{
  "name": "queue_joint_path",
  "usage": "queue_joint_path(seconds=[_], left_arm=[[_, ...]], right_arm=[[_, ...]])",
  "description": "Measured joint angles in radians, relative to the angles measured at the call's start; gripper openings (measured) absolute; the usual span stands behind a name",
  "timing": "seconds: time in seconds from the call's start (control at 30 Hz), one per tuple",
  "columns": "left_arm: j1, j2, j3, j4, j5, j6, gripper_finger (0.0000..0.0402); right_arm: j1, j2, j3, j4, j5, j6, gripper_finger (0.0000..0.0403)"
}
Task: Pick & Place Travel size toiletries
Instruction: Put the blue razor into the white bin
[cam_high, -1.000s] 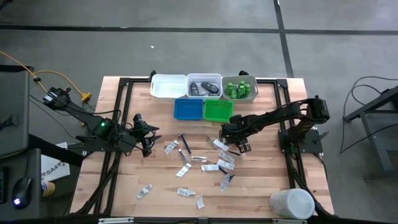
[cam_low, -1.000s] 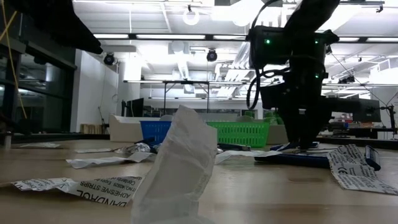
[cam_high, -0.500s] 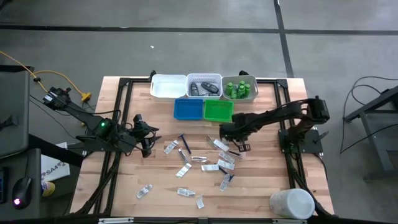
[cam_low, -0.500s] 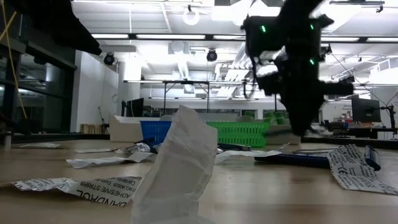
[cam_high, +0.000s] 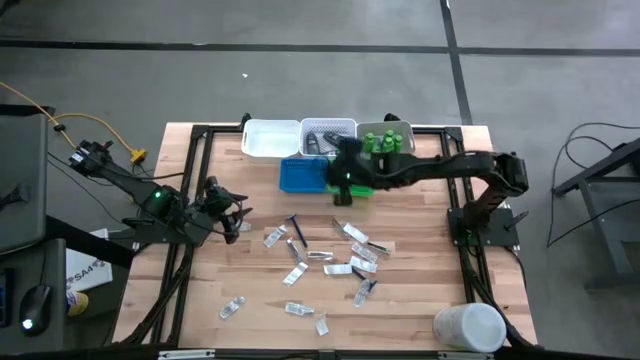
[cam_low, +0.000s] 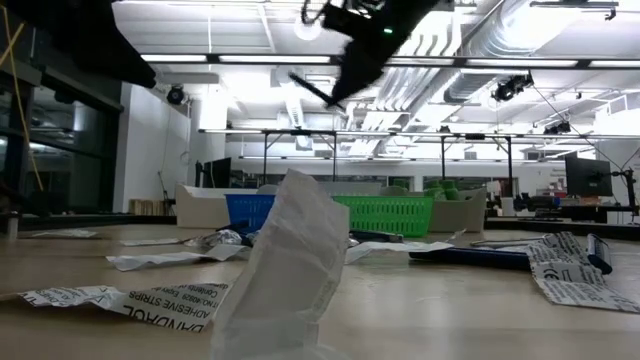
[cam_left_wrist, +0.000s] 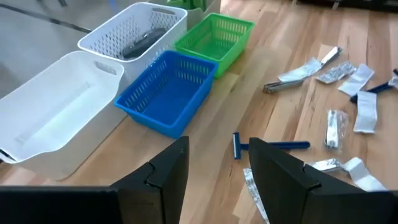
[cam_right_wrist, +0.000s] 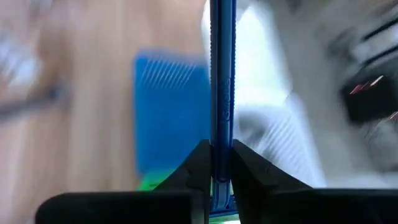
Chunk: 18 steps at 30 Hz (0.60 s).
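My right gripper (cam_high: 340, 168) hangs high over the blue tray (cam_high: 303, 175) and the green tray (cam_high: 352, 176), shut on a thin blue stick (cam_right_wrist: 222, 87). The stick also shows in the low view (cam_low: 312, 90), slanting up to the left from the gripper (cam_low: 350, 45). My left gripper (cam_high: 236, 212) is open and empty at the table's left, well above the wood. Clear and white packets (cam_high: 352, 252) and a blue razor (cam_left_wrist: 267, 146) lie flat on the table's middle. My right gripper pinches the blue stick's shaft (cam_right_wrist: 221, 152) between its two fingers. The stick juts out sideways from the fingertips, across the fingers. It is lifted clear of the table and the trays, and in the low view it slants up to the left.
A white tray (cam_high: 270, 138), a white basket with dark grey pieces (cam_high: 328, 140) and a basket with green bottles (cam_high: 386, 143) stand along the far edge. A large white cylinder (cam_high: 468, 328) stands at the near right corner. Bare wood shows at the near left.
My right gripper has risen from the packets at the table's middle right and swung toward the far edge and the left, over the blue and green trays. It has carried the thin blue stick up clear of the table.
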Motion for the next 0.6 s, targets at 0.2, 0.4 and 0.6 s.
queue_joint_path(seconds=[0.2,0.4,0.6], left_arm=[[0.000,-0.021,0.000,0.000,-0.002,0.000,0.0166],[0.000,-0.031,0.000,-0.008,0.005,-0.001,0.0166],[0.000,-0.041,0.000,-0.007,0.005,-0.001,0.0166]], right_arm=[[-0.120,0.049,-0.001,0.462,-0.143,-0.056,0.0032],[-0.214,0.179,0.069,0.654,-0.285,-0.016,0.0032],[-0.239,0.369,0.322,0.584,-0.340,0.012,0.0032]])
